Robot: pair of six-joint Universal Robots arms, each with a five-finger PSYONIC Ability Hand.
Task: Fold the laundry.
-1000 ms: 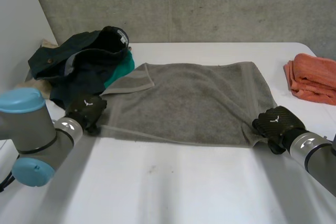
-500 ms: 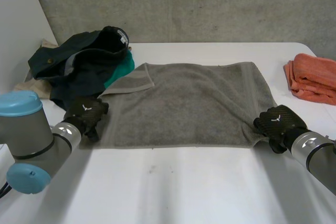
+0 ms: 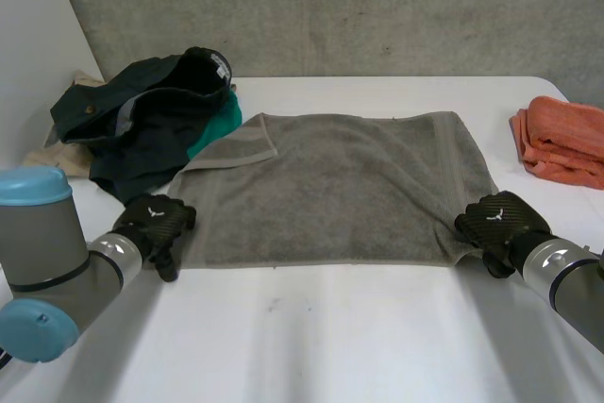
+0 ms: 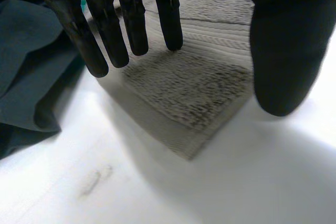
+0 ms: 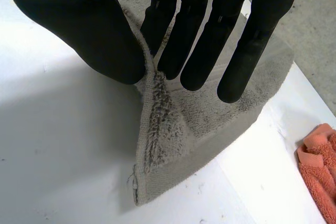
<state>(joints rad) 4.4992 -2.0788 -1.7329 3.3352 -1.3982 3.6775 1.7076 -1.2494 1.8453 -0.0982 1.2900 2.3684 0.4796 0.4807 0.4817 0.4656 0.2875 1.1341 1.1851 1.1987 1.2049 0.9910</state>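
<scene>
The grey rectangular terry towel (image 3: 330,186) lies spread flat at the centre of the white table (image 3: 330,346). Its 10 o'clock corner is turned over onto itself.

The left hand (image 3: 156,224) is positioned at the towel's 8 o'clock corner. Its fingers (image 4: 131,19) are straight and set wide of the thumb (image 4: 286,51). The corner lies flat beneath the gap, ungripped.

The right hand (image 3: 495,222) is positioned at the 4 o'clock corner. Its thumb (image 5: 89,30) and fingers (image 5: 184,51) pinch the towel edge, raising a ridge of cloth off the table.

A heap of dark navy and teal garments (image 3: 151,110) sits at 10 o'clock of the towel, touching it. A folded orange cloth (image 3: 562,143) lies at 2 o'clock, well apart.
</scene>
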